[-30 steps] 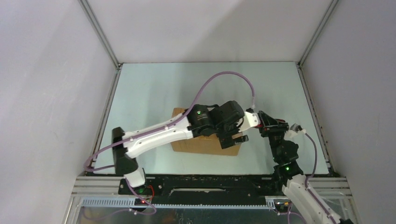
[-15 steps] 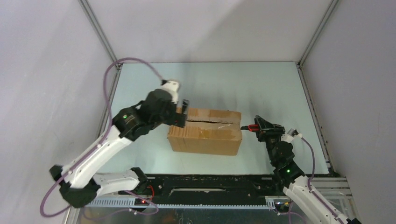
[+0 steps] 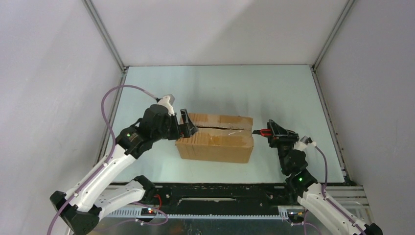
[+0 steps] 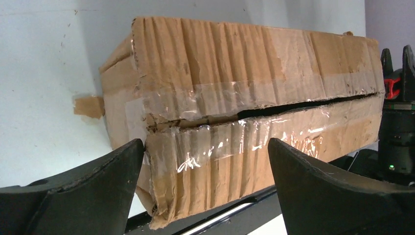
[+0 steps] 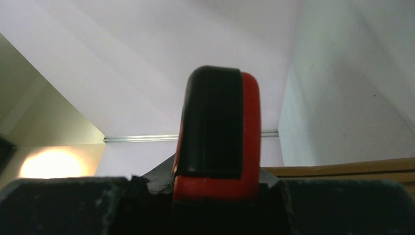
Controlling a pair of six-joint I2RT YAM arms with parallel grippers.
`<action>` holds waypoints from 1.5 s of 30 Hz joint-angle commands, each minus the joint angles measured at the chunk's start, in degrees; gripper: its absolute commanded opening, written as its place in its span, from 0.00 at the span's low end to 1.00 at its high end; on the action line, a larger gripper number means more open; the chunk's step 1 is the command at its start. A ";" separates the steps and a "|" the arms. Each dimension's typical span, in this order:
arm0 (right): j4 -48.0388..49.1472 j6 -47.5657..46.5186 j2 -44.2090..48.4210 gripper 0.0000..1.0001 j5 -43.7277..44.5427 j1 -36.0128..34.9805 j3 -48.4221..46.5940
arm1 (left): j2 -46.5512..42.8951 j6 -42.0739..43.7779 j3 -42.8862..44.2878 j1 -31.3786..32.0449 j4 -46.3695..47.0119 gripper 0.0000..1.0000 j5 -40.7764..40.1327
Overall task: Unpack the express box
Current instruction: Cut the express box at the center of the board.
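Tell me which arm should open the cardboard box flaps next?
Probably left: the left hand is open facing the slit brown cardboard box; the right hand is shut on a red-and-black knife.

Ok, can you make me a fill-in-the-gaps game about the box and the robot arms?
The right gripper is shut on a utility knife with a ____ handle.
The left gripper has its jaws wide ____.
The express box is made of brown ____.
The box sits ____ the two grippers.
Missing words: red, open, cardboard, between.
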State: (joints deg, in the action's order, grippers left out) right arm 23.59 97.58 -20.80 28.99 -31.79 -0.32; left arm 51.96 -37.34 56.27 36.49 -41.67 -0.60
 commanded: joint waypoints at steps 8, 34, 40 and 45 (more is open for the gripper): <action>4.16 1.55 -1.26 0.00 4.84 0.18 1.92 | -1.74 -11.75 -5.48 -0.54 4.99 0.94 1.10; 1.14 -0.32 -0.13 0.00 10.28 -2.63 1.00 | -2.12 -19.41 -7.26 -0.56 2.46 0.85 -3.14; 0.99 1.92 -0.30 0.00 10.45 -3.10 1.82 | -2.13 -19.96 -8.05 -0.56 3.68 0.85 -2.46; -0.64 1.57 1.82 0.00 10.97 -2.73 1.88 | -1.93 -19.90 -7.78 -0.54 3.48 0.84 -2.21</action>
State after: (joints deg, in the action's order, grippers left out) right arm 20.91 98.19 -20.62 37.93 -34.35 -0.14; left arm 50.19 -55.59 49.80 35.97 -38.44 -4.25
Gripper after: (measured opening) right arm 0.268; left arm 0.849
